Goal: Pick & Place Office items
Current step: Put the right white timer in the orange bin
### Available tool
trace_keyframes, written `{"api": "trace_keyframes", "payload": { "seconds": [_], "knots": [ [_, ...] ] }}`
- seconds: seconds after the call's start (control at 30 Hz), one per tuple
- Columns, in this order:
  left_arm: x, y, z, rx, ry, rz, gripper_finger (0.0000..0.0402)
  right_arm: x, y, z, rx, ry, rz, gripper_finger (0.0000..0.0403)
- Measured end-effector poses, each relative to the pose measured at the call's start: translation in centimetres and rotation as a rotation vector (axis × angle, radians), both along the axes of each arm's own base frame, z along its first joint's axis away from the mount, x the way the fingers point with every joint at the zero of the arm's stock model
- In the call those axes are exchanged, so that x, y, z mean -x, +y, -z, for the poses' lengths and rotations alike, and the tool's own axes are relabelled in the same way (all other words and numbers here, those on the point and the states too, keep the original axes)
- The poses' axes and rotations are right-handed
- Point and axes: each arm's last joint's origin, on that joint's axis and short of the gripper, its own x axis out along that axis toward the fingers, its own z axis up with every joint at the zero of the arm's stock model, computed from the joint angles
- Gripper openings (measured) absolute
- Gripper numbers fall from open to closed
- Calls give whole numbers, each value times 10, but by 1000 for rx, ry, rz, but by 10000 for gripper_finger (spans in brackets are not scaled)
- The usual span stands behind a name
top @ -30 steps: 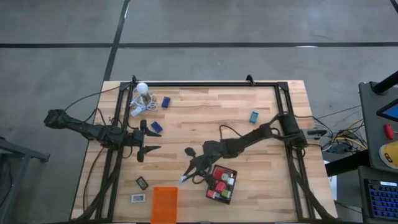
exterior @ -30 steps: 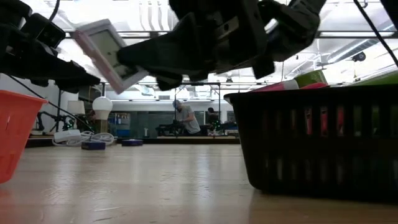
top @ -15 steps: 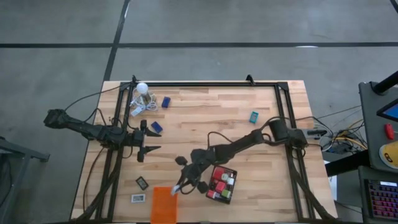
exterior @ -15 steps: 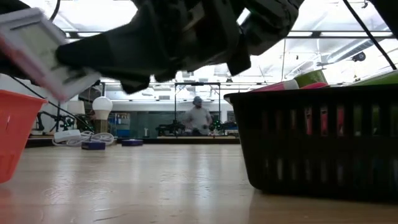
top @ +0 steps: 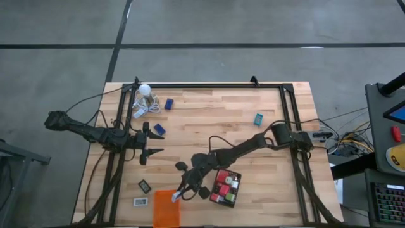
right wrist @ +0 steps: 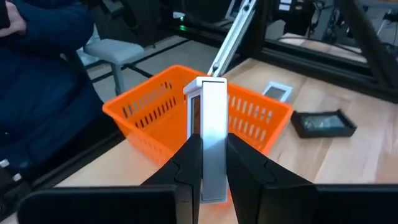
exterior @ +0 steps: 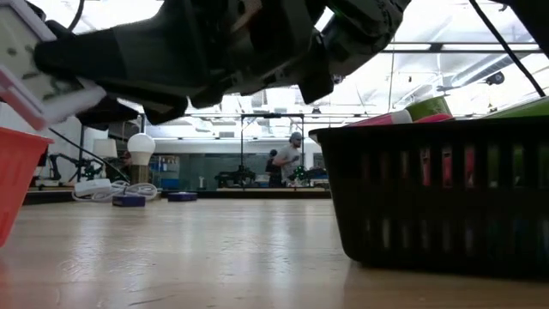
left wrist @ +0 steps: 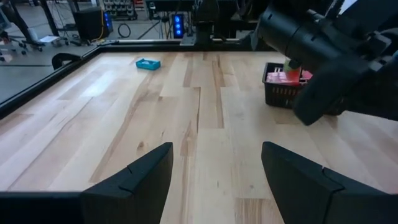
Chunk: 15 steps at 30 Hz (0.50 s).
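My right gripper [top: 180, 194] is shut on a thin white rectangular piece [right wrist: 210, 134] with a grey window. It holds the piece just above the right rim of the orange tray [top: 166, 209], which also shows in the right wrist view [right wrist: 155, 109]. The piece shows at the upper left of the low view [exterior: 26, 60]. My left gripper [top: 154, 152] is open and empty at the table's left; its fingers stand apart in the left wrist view [left wrist: 214, 180]. The black tray [top: 225, 187] holds red, pink and green pieces. My right gripper pinches the white piece's two broad faces [right wrist: 213, 163] between its two fingers, at the end nearer the wrist. The fingers slant down from the table's right toward the orange tray. The piece stands edge-on and sticks out past the fingertips, lifted clear above the tray's rim.
Two dark blue blocks [top: 169, 104] [top: 159, 129], a teal box [top: 258, 118], a black rectangle [top: 145, 186] and a white rectangle [top: 140, 202] lie on the table. A bulb with cord [top: 144, 95] lies at the far left corner. A person sits beyond the near edge [right wrist: 43, 74].
My right gripper has gone toward the table's near-left, from beside the black tray to the orange tray's right rim, carrying the white piece clear of the table.
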Motion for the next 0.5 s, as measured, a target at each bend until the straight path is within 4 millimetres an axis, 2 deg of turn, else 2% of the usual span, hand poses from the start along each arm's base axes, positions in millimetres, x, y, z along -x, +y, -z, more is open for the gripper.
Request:
{"api": "trace_keyframes", "payload": {
  "seconds": [0.37,0.5],
  "knots": [
    [0,0,0,1,-1,-1,252,-7,4,-15,-13,-56,-23,50],
    [0,0,0,0,-1,0,252,-11,6,-7,-8,-49,-25,50]
  ]
}}
